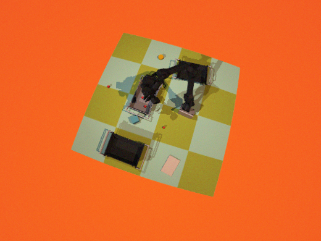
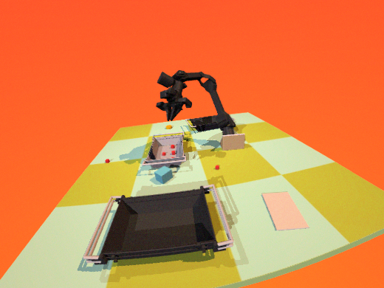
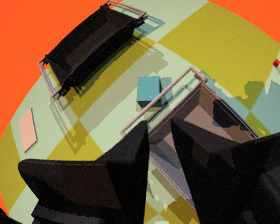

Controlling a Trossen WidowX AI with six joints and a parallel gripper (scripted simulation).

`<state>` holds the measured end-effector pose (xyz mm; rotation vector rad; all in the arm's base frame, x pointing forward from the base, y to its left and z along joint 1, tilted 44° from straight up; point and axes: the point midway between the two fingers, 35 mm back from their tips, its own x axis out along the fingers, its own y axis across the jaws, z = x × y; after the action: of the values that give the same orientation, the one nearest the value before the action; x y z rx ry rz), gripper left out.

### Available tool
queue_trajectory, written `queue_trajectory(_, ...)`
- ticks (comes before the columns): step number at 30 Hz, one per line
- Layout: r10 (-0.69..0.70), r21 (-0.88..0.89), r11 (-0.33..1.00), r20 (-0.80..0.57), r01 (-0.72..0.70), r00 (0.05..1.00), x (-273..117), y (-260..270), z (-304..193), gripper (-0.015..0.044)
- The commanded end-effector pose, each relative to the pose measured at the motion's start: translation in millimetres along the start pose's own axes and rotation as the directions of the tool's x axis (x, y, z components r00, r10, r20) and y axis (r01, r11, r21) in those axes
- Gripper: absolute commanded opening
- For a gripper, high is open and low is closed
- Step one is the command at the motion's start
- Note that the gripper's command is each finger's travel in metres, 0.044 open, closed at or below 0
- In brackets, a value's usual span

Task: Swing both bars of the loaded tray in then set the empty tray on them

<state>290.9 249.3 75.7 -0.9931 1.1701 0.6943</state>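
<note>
The loaded tray (image 1: 137, 105) (image 2: 156, 151) (image 3: 170, 160) is pinkish grey, with several small red blocks (image 2: 172, 146) (image 1: 145, 106) on its floor. Its near bar (image 2: 164, 162) (image 3: 157, 100) stands out past its near end. Its far bar (image 2: 168, 134) shows at the far end; how far it is swung is unclear. Two empty black trays have their bars out: one at the front left (image 1: 125, 149) (image 2: 162, 221) (image 3: 92, 42), one at the back (image 1: 202, 76) (image 2: 201, 122). My gripper (image 1: 146, 99) (image 2: 170, 119) (image 3: 159, 125) points down above the loaded tray, slightly open, with nothing between the fingertips.
A blue cube (image 1: 134, 119) (image 2: 163, 174) (image 3: 149, 89) lies just outside the loaded tray's near end. A pink plate (image 1: 170, 165) (image 2: 285, 210) (image 3: 28, 130) lies at front right. Loose red blocks (image 1: 163, 127) (image 2: 107, 161) lie on either side. An orange piece (image 1: 160, 57) (image 2: 168, 127) is at the back.
</note>
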Motion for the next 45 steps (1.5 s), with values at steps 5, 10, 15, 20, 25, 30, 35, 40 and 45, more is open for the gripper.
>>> queue_trajectory(5,-0.054,0.39,0.903,-0.317,0.181,0.947,70,-11,21,0.0081)
queue_trajectory(10,-0.093,0.512,0.783,-0.467,0.354,0.879,112,-11,20,0.0081)
queue_trajectory(15,-0.141,0.564,0.625,-0.598,0.539,0.789,155,-8,10,0.0081)
queue_trajectory(20,-0.157,0.568,0.573,-0.631,0.591,0.76,167,-7,5,0.0081)
queue_trajectory(25,-0.157,0.568,0.573,-0.631,0.591,0.76,167,-7,5,0.0081)
queue_trajectory(30,-0.157,0.568,0.573,-0.631,0.591,0.76,167,-7,5,0.0081)
queue_trajectory(35,-0.157,0.568,0.573,-0.631,0.591,0.76,171,-8,3,0.0081)
queue_trajectory(40,-0.157,0.568,0.573,-0.631,0.591,0.76,181,-11,-4,0.0081)
queue_trajectory(45,-0.158,0.568,0.572,-0.631,0.591,0.759,192,-13,-13,0.0081)
